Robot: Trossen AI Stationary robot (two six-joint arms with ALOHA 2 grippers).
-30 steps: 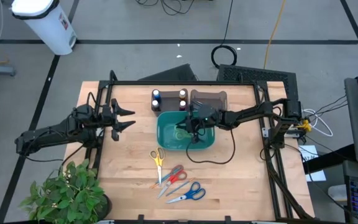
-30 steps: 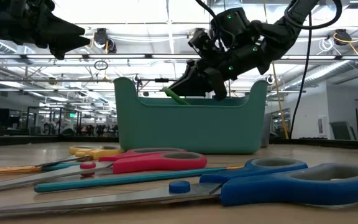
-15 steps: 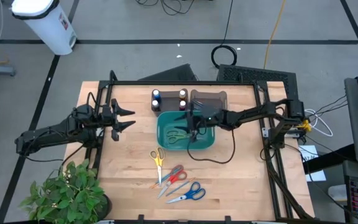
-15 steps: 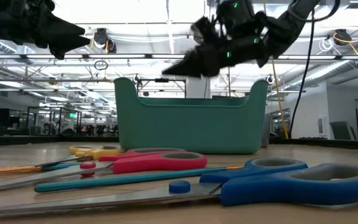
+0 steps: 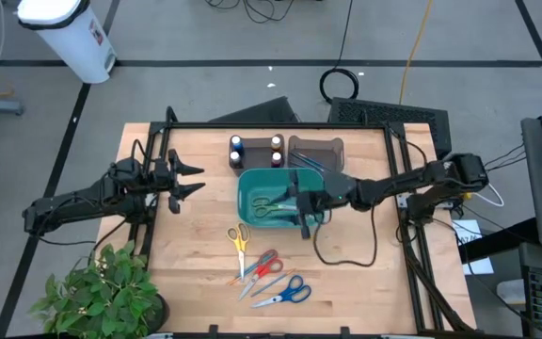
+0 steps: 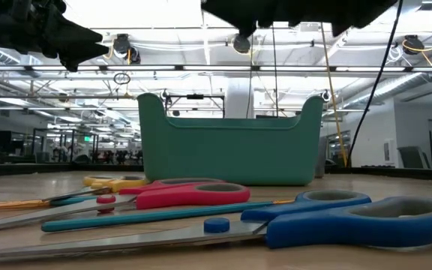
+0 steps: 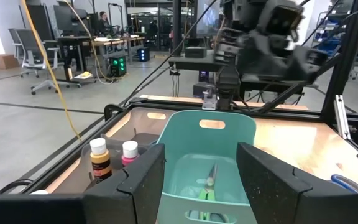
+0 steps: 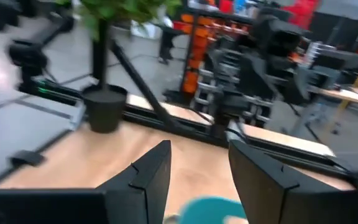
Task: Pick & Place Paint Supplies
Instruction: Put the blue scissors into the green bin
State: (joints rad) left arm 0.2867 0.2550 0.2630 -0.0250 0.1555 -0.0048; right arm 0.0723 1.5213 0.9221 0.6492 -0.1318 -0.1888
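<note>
Small paint bottles (image 5: pixel 236 149) (image 5: pixel 277 149) stand behind the teal bin (image 5: pixel 248 215); the left wrist view shows two of them (image 7: pixel 100 158). A dark tray (image 5: pixel 316 151) beside them holds thin blue brushes. A thin orange brush (image 6: pixel 13 204) and a blue one (image 6: pixel 126 219) lie among the scissors near the table's front. My right gripper (image 5: pixel 305 222) (image 8: pixel 199 149) hovers open, high over the bin's near right corner. My left gripper (image 5: pixel 194 179) (image 7: pixel 201 152) waits open to the left of the bin. Green scissors (image 5: pixel 269 204) lie in the bin.
Yellow scissors (image 5: pixel 240 237), red scissors (image 5: pixel 266 264) and blue scissors (image 5: pixel 288 292) lie on the wood in front of the bin. A potted plant (image 5: pixel 102 292) stands at the table's near left corner. A black frame rail (image 5: pixel 280 125) runs along the far edge.
My right gripper has let go of the green scissors it held at the bin's rim; they now lie inside the bin. It has risen well above the bin and drawn back toward the table's near edge. The left arm has kept still.
</note>
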